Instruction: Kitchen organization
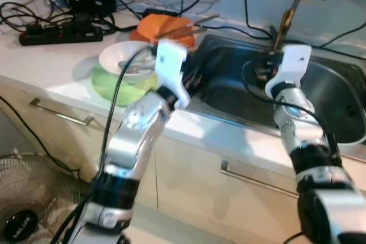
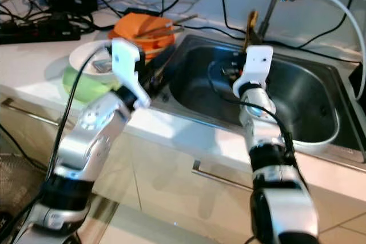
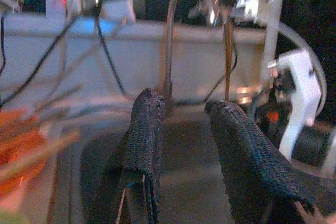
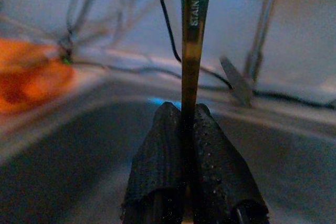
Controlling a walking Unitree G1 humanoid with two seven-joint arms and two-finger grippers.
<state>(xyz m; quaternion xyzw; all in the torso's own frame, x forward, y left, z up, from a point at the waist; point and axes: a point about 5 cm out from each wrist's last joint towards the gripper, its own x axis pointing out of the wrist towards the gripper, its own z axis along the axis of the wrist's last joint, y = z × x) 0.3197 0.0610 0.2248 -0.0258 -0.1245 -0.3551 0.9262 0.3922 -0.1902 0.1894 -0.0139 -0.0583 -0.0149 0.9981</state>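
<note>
The right gripper is clenched on a steel utensil, which stands upright between its fingers above the sink. The left gripper hovers at the sink's left rim, fingers apart and holding nothing, beside the orange plate.

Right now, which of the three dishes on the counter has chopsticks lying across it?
The orange dish, the one closest to the sink. Chopsticks rest across its top. The white bowl sits stacked on the green plate.
</note>
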